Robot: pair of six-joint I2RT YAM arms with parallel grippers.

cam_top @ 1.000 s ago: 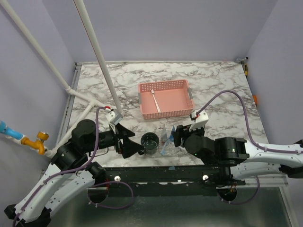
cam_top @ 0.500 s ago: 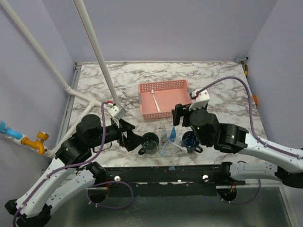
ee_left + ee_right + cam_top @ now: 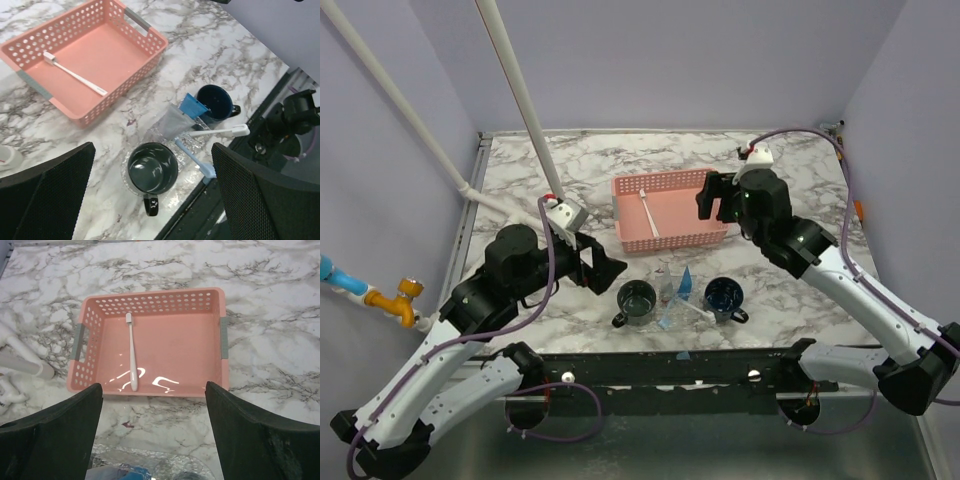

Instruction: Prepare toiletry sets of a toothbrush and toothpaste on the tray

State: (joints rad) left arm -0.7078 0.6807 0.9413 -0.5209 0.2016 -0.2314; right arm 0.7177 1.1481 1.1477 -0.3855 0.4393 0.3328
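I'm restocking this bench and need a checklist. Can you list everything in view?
basket: one, pink, far centre of the table
basket toothbrush: one, white, lying in the basket
green mug: one, dark green, near edge, left of the tray
blue mug: one, dark blue, near edge, right of the tray
tray: one, clear, between the mugs, edges hard to trace
toothpaste: two tubes, one grey, one blue, on the tray
white tray toothbrush: one, at the tray's near side
light blue toothbrush: one, beside it
pipes: white, left side
table: marble
left gripper: open, empty
right gripper: open, empty, over the basket
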